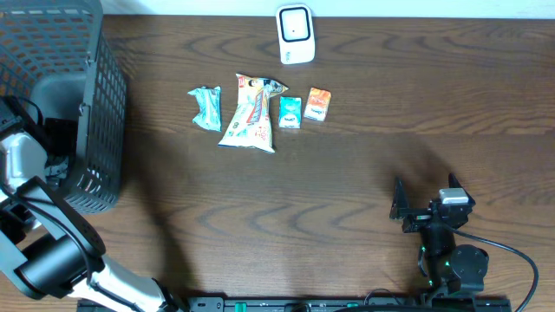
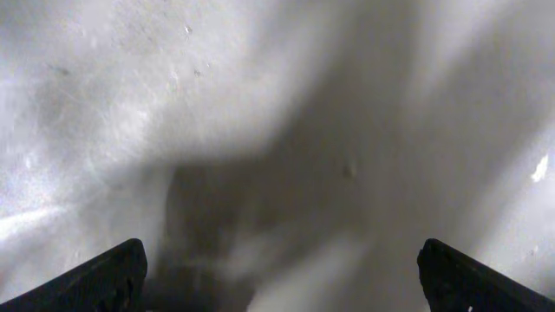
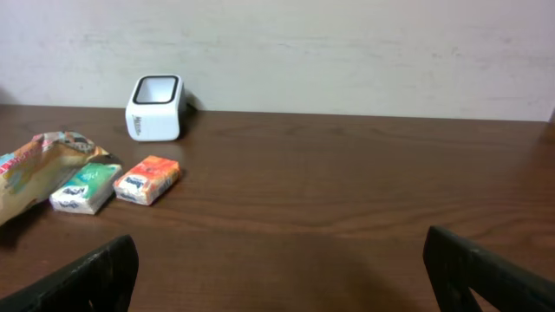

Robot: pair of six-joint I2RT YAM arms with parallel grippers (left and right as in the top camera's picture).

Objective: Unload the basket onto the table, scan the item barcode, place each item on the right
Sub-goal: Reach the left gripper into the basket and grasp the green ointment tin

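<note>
Scanner [image 1: 295, 35] is standing at the far bench [image 1: 390, 104] edge, with teal packet [image 1: 205, 108], snack bag [image 1: 250, 113], green pack [image 1: 290, 112] and orange pack [image 1: 318, 104] lying in a row just before it. Near the front right, the right claw [image 3: 290, 286] is hovering with fingers apart, gripping nothing. At the basket [image 1: 104, 95], the left claw [image 2: 286, 286] is gaping wide too, facing a blurred grey surface.

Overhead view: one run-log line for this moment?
left gripper: open, empty | right gripper: open, empty | scanner: standing at rear | snack bag: lying before scanner, untouched | scan: not begun
</note>
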